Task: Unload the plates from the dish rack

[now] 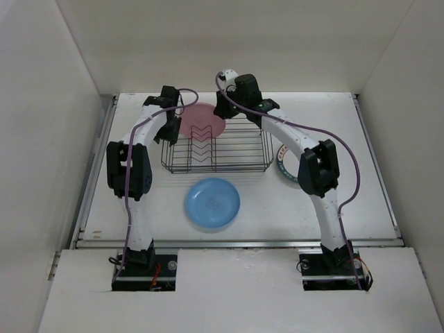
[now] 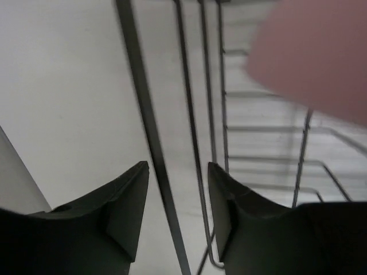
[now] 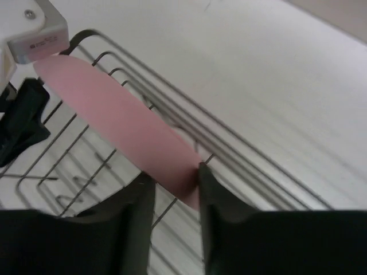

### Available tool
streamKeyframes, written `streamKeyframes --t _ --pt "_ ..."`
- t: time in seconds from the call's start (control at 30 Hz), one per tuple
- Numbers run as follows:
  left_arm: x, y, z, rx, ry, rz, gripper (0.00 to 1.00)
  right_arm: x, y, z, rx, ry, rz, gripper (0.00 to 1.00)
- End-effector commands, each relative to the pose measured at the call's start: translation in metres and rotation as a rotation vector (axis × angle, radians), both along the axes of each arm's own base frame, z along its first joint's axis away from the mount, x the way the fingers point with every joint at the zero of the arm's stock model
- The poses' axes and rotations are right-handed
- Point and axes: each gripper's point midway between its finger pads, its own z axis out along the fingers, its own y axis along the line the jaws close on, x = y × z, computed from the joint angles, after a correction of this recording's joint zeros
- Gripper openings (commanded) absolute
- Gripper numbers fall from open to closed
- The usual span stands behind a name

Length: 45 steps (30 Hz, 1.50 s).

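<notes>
Right fingers (image 3: 223, 223) pinch pink plate (image 3: 114, 112) by its rim. Left fingers (image 2: 123, 212) spread, straddling rack (image 1: 216, 156) top wire midway along the left side; contact unclear. Blue plate (image 1: 212, 202) flat on desk (image 1: 368, 180) at rack's 6 o'clock. Teal-rimmed plate (image 1: 283, 166) on desk at 3 o'clock, partly under right arm (image 1: 316, 170). The pink plate sits at rack's far edge, 12 o'clock.

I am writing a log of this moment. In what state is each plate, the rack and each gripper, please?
dish rack: upright on the table.
pink plate: on edge at the dish rack's far side, rim gripped.
blue plate: flat on the table, near side of the dish rack.
teal-lettered plate: flat on the table, partly hidden.
left gripper: open, astride a rack wire.
right gripper: shut on the pink plate.
</notes>
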Motion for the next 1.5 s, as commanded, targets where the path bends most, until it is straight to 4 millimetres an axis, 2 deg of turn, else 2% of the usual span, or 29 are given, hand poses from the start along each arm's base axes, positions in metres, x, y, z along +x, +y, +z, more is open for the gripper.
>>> streamKeyframes --t 0.0,0.03,0.07,0.13,0.17,0.2,0.23,0.27,0.37,0.4,0.43,0.5,0.53,0.57,0.63,0.67,0.77,0.87,0.93,0.97,1.03,1.1,1.13,1.17,1.2,1.27,1.3,1.33,1.47 --pt "0.001 0.015 0.0 0.034 0.013 0.07 0.42 0.005 0.019 0.02 0.049 -0.082 0.007 0.27" --pt "0.002 0.022 -0.003 0.054 0.018 0.084 0.33 0.008 0.017 0.022 0.043 -0.101 -0.006 0.2" --pt "0.0 0.024 -0.009 0.065 0.031 0.101 0.29 0.014 0.012 0.021 0.028 -0.111 -0.047 0.09" --pt "-0.003 0.023 -0.012 0.058 0.043 0.099 0.2 0.021 0.005 0.017 -0.002 -0.136 -0.086 0.0" --pt "-0.004 0.02 -0.013 0.043 0.047 0.095 0.16 0.025 -0.001 0.023 -0.017 -0.163 -0.114 0.0" --pt "-0.007 0.018 -0.017 0.028 0.062 0.09 0.07 0.025 -0.003 0.03 -0.015 -0.175 -0.126 0.0" --pt "-0.008 0.011 -0.019 -0.01 0.068 0.092 0.03 0.025 -0.004 0.03 -0.023 -0.183 -0.121 0.0" --pt "-0.011 0.009 -0.019 -0.022 0.083 0.088 0.0 0.026 -0.006 0.042 -0.013 -0.207 -0.137 0.0" --pt "-0.018 0.001 -0.022 -0.093 0.114 0.12 0.0 0.024 -0.012 0.084 0.042 -0.272 -0.169 0.0" --pt "-0.018 0.003 -0.022 -0.106 0.116 0.129 0.0 0.021 -0.01 0.094 0.059 -0.286 -0.183 0.0" --pt "-0.018 0.001 -0.022 -0.122 0.115 0.15 0.0 0.015 -0.015 0.124 0.101 -0.322 -0.199 0.0" --pt "-0.02 0.004 -0.019 -0.135 0.115 0.17 0.0 0.01 -0.023 0.158 0.186 -0.368 -0.249 0.0" --pt "-0.022 0.004 -0.021 -0.133 0.124 0.171 0.0 0.001 -0.03 0.174 0.213 -0.385 -0.262 0.0" --pt "-0.021 0.008 -0.021 -0.136 0.113 0.18 0.0 -0.003 -0.033 0.182 0.233 -0.392 -0.265 0.0" --pt "-0.018 0.012 -0.023 -0.114 0.095 0.185 0.0 -0.01 -0.036 0.186 0.251 -0.379 -0.269 0.0" --pt "-0.017 0.012 -0.019 -0.116 0.086 0.184 0.0 -0.014 -0.041 0.195 0.258 -0.391 -0.279 0.0" --pt "-0.015 0.011 -0.019 -0.123 0.075 0.201 0.0 -0.022 -0.054 0.189 0.247 -0.377 -0.323 0.0" --pt "-0.012 0.011 -0.015 -0.126 0.049 0.224 0.0 -0.017 -0.067 0.186 0.259 -0.399 -0.403 0.0" --pt "-0.015 0.011 -0.018 -0.126 0.059 0.235 0.0 -0.015 -0.068 0.189 0.264 -0.408 -0.414 0.0" --pt "-0.012 0.011 -0.014 -0.131 0.039 0.234 0.0 -0.007 -0.073 0.188 0.266 -0.416 -0.435 0.0" --pt "-0.011 0.013 -0.014 -0.14 0.034 0.271 0.0 0.002 -0.07 0.194 0.275 -0.43 -0.452 0.0" --pt "-0.011 0.018 -0.014 -0.147 0.03 0.306 0.0 0.003 -0.07 0.212 0.307 -0.461 -0.456 0.0" --pt "-0.009 0.014 -0.012 -0.166 0.024 0.31 0.0 0.006 -0.066 0.208 0.303 -0.467 -0.441 0.0" --pt "-0.008 0.024 -0.012 -0.167 0.022 0.333 0.0 0.006 -0.067 0.216 0.302 -0.494 -0.438 0.0" --pt "-0.005 0.022 -0.008 -0.178 0.011 0.329 0.0 0.005 -0.066 0.219 0.3 -0.51 -0.427 0.0" --pt "0.002 0.037 -0.003 -0.194 -0.006 0.378 0.0 0.002 -0.058 0.232 0.296 -0.551 -0.388 0.0" --pt "0.002 0.039 -0.003 -0.214 0.004 0.395 0.0 0.002 -0.05 0.227 0.25 -0.568 -0.354 0.0" --pt "0.004 0.043 0.001 -0.215 -0.001 0.405 0.0 -0.003 -0.04 0.235 0.248 -0.597 -0.302 0.0" --pt "0.013 0.044 -0.008 -0.232 0.022 0.38 0.0 -0.002 -0.019 0.216 0.139 -0.652 -0.217 0.0"
